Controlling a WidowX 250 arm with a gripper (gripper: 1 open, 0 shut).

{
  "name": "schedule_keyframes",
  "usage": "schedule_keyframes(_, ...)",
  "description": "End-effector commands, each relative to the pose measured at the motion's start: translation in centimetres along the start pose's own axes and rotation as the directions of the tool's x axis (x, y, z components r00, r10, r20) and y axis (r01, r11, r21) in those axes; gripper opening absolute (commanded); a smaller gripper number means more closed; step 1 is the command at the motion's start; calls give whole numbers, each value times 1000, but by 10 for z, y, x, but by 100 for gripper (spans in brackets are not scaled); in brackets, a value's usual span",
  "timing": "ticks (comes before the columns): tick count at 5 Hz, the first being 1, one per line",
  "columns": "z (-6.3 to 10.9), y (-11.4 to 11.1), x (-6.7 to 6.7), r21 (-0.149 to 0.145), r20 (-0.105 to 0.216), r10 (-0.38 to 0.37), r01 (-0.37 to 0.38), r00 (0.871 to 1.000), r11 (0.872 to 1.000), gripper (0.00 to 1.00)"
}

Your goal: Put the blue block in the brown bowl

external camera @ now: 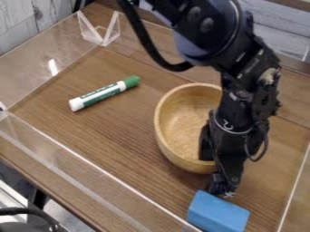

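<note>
Camera view shows 1 black robot arm reaching down over a wooden table (pixel 85 136). Its gripper (pixel 223 184) points straight down with jaws astride the bowl's near rim, its tips just behind the blue block (pixel 218 214). That block lies flat on the table, near the front edge, just beside the brown bowl (pixel 188 127). 1 green-and-white marker (pixel 104 92) lies well apart, to the bowl's left.

A black robot arm reaches down, its gripper on a brown bowl's near rim, just behind a blue block (pixel 218 214). The bowl (pixel 184 127) sits beside it. A green-and-white marker (pixel 103 92) lies well apart.
</note>
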State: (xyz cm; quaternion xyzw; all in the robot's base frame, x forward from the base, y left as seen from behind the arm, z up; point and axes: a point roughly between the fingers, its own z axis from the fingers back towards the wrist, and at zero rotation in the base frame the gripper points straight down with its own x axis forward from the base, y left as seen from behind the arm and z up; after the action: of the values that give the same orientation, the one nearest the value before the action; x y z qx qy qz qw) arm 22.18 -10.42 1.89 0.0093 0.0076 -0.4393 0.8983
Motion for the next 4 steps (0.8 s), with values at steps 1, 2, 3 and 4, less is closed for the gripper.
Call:
schedule_keyframes(1,1,-9,2,-7,9,-22,22,1000,1000,100)
schedule_keyframes(2,1,-12,2,-10,12,-26,26,1000,1000,100)
schedule_keyframes(3,1,-14,3,-12,15,-29,29,999,999,100)
schedule_keyframes(4,1,-17,3,-15,17,-33,33,999,999,100)
